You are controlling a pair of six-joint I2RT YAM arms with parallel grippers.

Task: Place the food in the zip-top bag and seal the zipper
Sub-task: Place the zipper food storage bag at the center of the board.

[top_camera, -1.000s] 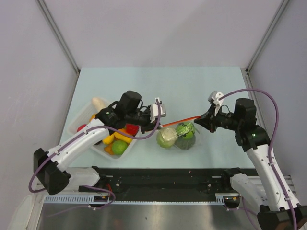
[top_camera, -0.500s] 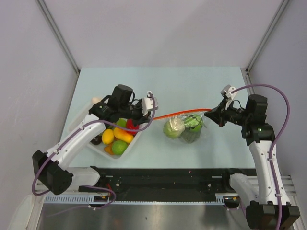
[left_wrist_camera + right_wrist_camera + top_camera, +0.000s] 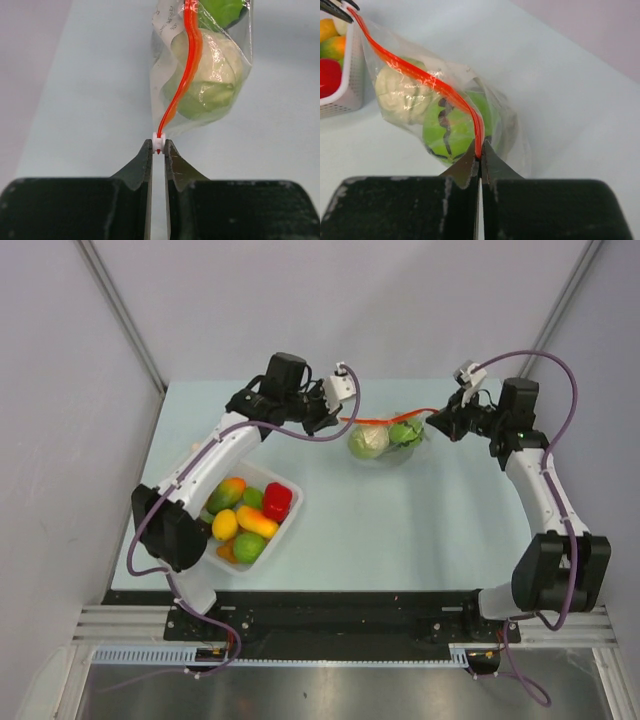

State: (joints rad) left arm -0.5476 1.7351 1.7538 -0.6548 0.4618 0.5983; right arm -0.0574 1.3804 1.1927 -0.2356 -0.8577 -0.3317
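Zip-top bag (image 3: 512, 137), clear, food (image 3: 402, 95) inside, zipper (image 3: 420, 75) pinched by left hand (image 3: 158, 145), right hand (image 3: 480, 152)

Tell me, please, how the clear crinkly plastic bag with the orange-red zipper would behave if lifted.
Probably floppy: the clear plastic bag wrinkles and bulges beneath its orange-red zipper strip. Likely bottom-heavy and shifting: the round pale cabbage head and green ball sit inside.

A pale blue table (image 3: 400, 520) carries a white basket (image 3: 288, 523).
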